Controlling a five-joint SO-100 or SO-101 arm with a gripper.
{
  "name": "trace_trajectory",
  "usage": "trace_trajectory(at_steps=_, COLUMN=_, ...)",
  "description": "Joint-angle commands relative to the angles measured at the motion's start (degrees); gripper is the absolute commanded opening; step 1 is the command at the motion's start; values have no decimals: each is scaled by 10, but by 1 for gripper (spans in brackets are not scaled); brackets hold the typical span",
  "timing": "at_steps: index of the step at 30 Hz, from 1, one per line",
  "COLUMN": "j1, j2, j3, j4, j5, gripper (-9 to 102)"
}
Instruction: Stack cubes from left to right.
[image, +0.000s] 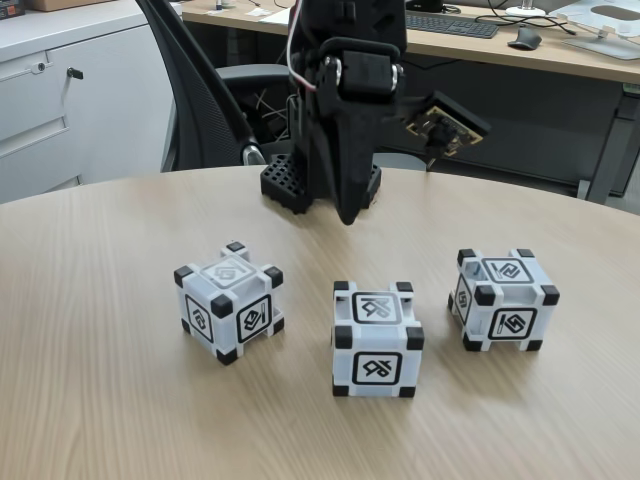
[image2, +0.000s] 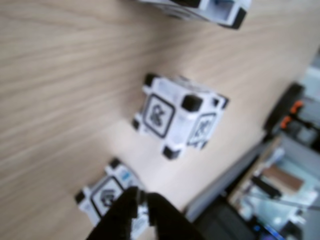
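Three white cubes with black corners stand apart in a row on the wooden table in the fixed view: the left cube (image: 228, 300), the middle cube (image: 377, 340) and the right cube (image: 503, 298). My black gripper (image: 347, 215) hangs point-down above the table behind the middle cube, shut and holding nothing. The blurred wrist view has my gripper (image2: 141, 199) at the bottom edge. It partly covers one cube (image2: 105, 195). A second cube (image2: 180, 117) sits mid-frame, and a third cube (image2: 200, 7) is cut off by the top edge.
The arm's black base (image: 290, 185) stands at the table's far edge. Behind it are a black office chair (image: 200, 90), a white cabinet (image: 60, 100) and a desk with a keyboard (image: 450, 22). Bare tabletop (image: 110, 410) lies in front of the cubes.
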Motion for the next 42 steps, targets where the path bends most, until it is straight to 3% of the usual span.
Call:
trace_trajectory(at_steps=1, j1=-1, j2=15, j3=-2, j4=-9, j5=3, gripper=0)
trace_trajectory(at_steps=42, j1=-1, j2=4, j3=-16, j4=-9, j5=-23, gripper=0)
